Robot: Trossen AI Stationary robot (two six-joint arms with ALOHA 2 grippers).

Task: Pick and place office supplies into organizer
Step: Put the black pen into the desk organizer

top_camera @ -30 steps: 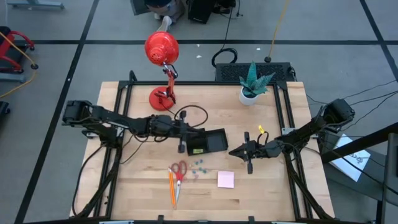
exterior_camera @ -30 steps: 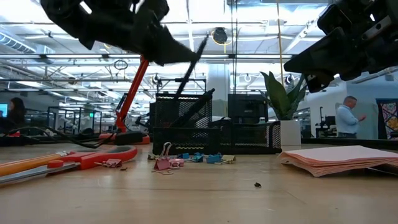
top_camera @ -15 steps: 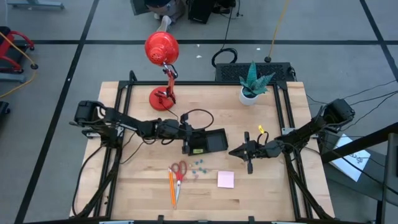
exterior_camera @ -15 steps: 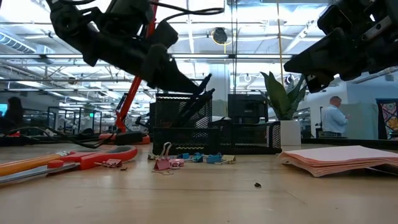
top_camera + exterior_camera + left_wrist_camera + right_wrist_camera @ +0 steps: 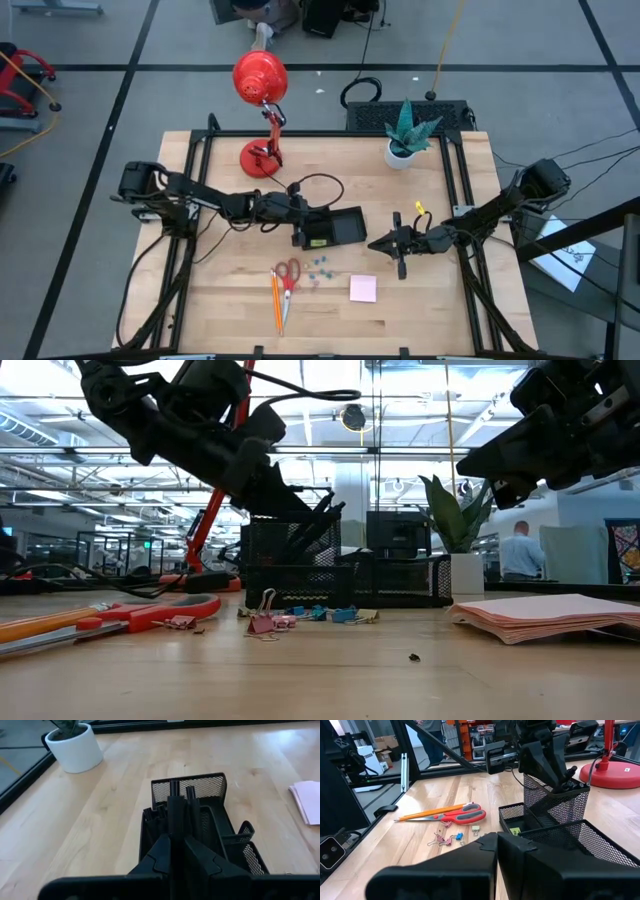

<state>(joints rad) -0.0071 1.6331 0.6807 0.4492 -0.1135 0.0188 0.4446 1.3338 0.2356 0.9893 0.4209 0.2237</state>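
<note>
Left end effector [image 5: 172, 851] gripping black pen [image 5: 175, 812], hovering over mesh organizer [image 5: 335, 228], tip entering tall pen cup. Risk: pen striking cup rim, tipping organizer. Right end effector [image 5: 378, 243] closed, empty, waiting beside organizer. Scissors [image 5: 288, 275], pencils [image 5: 275, 300] lying below organizer on surface [image 5: 440, 310].

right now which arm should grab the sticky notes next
Right. The right gripper hangs shut and empty near the pink sticky-note pad, while the left gripper is busy at the organizer with a black pen.

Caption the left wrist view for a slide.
Left gripper shut on a black pen, lowering it into the mesh organizer.
</note>
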